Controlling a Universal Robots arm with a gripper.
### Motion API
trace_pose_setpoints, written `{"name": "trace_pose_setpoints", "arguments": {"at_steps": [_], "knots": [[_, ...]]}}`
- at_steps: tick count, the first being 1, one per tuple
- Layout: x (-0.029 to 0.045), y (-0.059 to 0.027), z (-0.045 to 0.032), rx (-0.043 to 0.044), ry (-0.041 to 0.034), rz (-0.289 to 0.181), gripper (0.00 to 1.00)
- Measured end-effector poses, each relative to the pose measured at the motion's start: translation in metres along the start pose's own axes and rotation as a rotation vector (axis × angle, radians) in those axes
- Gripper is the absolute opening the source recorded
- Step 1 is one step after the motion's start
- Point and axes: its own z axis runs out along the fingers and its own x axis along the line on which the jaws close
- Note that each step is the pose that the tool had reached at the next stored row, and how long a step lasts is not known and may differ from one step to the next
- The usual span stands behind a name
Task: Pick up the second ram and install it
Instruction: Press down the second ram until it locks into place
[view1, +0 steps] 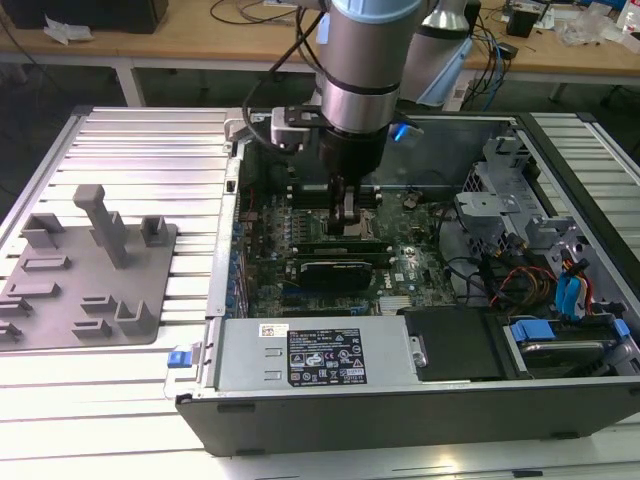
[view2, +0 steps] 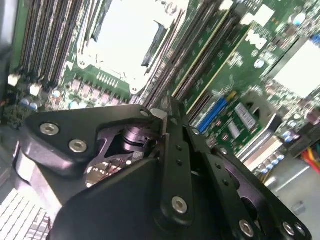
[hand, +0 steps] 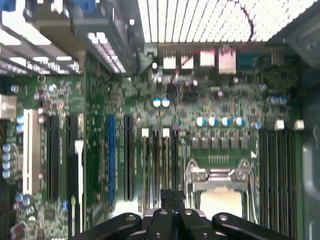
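Note:
My gripper (view1: 349, 218) hangs low inside the open computer case, over the black memory slots (hand: 160, 160) beside the CPU socket (hand: 220, 182). Its fingers (view2: 161, 116) are shut, tips pressed together, with nothing showing between them. The ram (view2: 207, 57), a thin stick with a green edge, stands on edge in one of the slots and runs away from the fingertips. In the exterior view a long dark stick (view1: 345, 243) lies across the board just in front of the gripper. Whether the fingertips touch the ram is hidden.
The green motherboard (view1: 270, 250) fills the case floor. A drive cage (view1: 505, 205) and cables (view1: 520, 280) crowd the exterior view's right, and the power supply (view1: 320, 355) lies along the near side. A grey parts holder (view1: 85, 275) rests on the slatted table at the exterior view's left.

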Motion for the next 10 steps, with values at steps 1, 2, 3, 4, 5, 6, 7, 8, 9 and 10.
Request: {"name": "trace_pose_setpoints", "arguments": {"at_steps": [1,2,3,4,5,6,7,8,9,10], "knots": [[0.0000,-0.0027,-0.0001,0.0000,-0.0001,0.000,0.08],[-0.0001,-0.0074,-0.0002,0.0000,-0.0002,0.000,0.08],[-0.0001,-0.0134,-0.0005,0.0000,-0.0001,0.000,0.08],[-0.0002,-0.0161,-0.0006,0.0000,0.0000,0.000,0.08],[-0.0002,-0.0175,-0.0006,0.0000,-0.0002,0.000,0.08],[-0.0002,-0.0172,-0.0005,0.0013,-0.0002,0.000,0.08],[-0.0003,-0.0161,0.0000,0.0123,-0.0003,0.000,0.08],[-0.0003,-0.0161,0.0001,0.0129,-0.0004,0.000,0.08],[-0.0003,-0.0161,0.0001,0.0131,-0.0004,0.000,0.08],[-0.0002,-0.0161,0.0000,0.0138,-0.0003,0.000,0.08]]}}
